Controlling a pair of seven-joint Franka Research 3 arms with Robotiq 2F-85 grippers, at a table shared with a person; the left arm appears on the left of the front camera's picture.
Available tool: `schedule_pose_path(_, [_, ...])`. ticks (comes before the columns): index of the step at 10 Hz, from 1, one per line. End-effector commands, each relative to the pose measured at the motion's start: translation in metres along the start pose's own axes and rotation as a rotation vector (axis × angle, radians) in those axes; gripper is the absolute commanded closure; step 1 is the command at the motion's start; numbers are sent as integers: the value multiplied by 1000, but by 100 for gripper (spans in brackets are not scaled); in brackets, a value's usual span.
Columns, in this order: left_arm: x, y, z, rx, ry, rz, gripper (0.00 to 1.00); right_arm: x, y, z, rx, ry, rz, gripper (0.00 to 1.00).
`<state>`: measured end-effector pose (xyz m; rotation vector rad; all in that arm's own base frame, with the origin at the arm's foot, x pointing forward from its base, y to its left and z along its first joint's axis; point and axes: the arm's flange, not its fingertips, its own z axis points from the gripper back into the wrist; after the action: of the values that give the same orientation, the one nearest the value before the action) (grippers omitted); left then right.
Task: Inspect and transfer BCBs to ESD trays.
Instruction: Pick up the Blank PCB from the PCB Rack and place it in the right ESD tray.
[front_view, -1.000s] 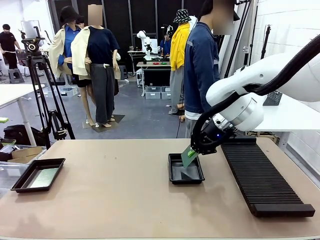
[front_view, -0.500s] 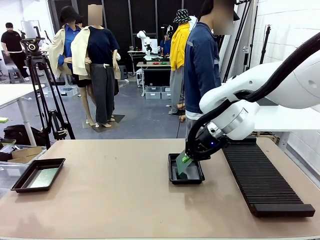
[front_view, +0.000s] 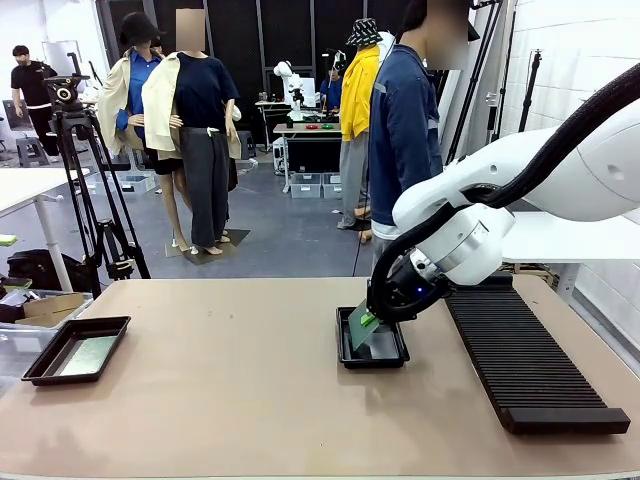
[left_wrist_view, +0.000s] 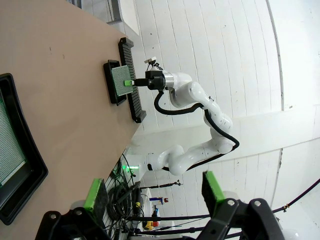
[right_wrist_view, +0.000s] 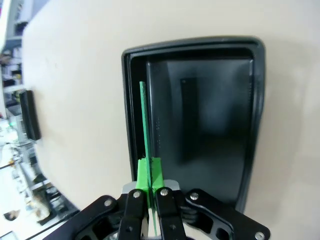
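1. Worktop: tan and flat. It carries a long black ribbed rack, which is taken as the reference for all positions below.

2. Near ESD tray: shallow, glossy black, with a raised sloped rim. It lies just beside the rack, on the side towards the robot's left, and is not touching it. In the right wrist view most of its floor is bare.

3. Far ESD tray: same pattern as the near tray. It sits well apart from the rack at the opposite end of the worktop.

4. Second BCB: a thin green board lying flat on the far tray's floor, a little smaller than that floor. The left wrist view shows a fine dotted grid on its face.

5. Held BCB: thin, green and rectangular, tilted steeply. Its lower part is inside the near ESD tray, along the long wall farthest from the rack. The right wrist view shows it edge-on. Contact with the tray floor cannot be confirmed.

6. Right claw: closed down to the board's thickness, with the green pads pinching the upper edge of the held BCB. It hangs over the near tray, close to the rack.

7. Left claw: fingers spread wide and gripping nothing. It is raised above the worktop, well apart from the rack, by the far ESD tray.
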<state>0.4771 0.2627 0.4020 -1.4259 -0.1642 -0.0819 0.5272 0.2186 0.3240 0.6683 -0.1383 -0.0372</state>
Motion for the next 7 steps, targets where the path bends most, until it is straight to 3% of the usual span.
schedule_pose_path(1, [-2,-1,1,5,1,1,0,0,-1,0,-6,8,-12,100])
schedule_pose_path(7, [-2,-1,1,5,1,1,0,0,-1,0,0,1,-4,100])
